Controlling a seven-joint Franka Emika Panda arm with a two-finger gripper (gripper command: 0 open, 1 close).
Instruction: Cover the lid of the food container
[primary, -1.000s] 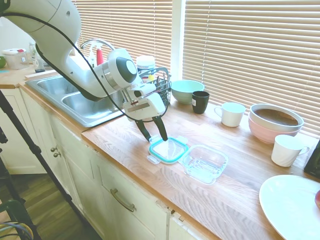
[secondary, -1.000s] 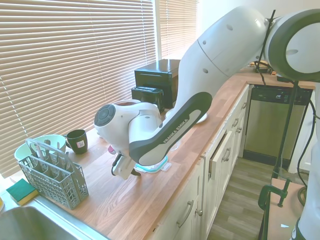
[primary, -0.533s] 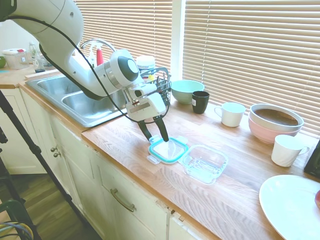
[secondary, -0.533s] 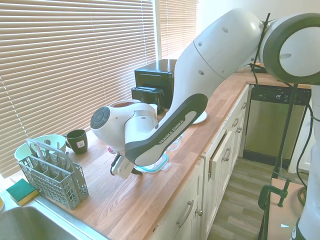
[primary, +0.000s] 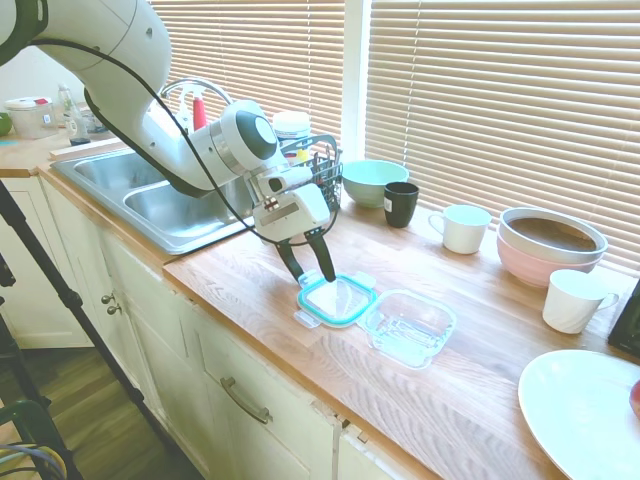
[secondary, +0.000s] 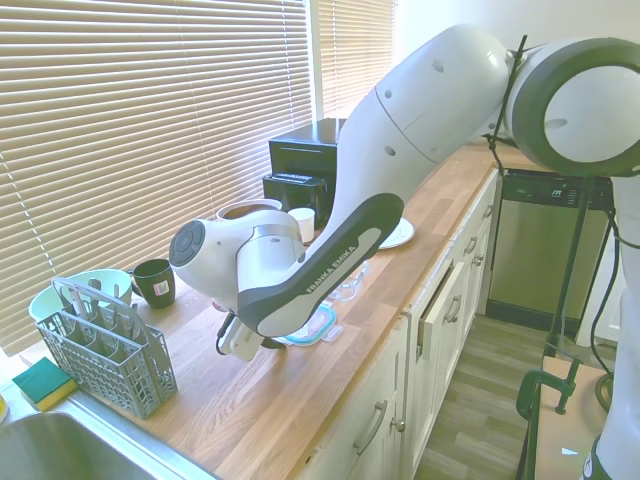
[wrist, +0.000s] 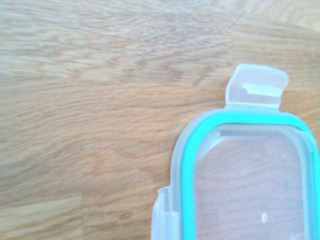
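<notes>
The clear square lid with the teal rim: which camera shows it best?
The first exterior view: the clear square lid with the teal rim lies whole and flat on the wooden counter, beside the clear square container. The wrist view shows only one end and two snap tabs, close up. In the second exterior view the arm hides most of it.

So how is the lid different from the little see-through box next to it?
The lid is flat with a teal rim; the food container is deeper, like a dish, with no colour. The gripper is at the lid's edge, while the container sits alone. Both are clear, square with rounded corners, and lie on the wooden counter.
</notes>
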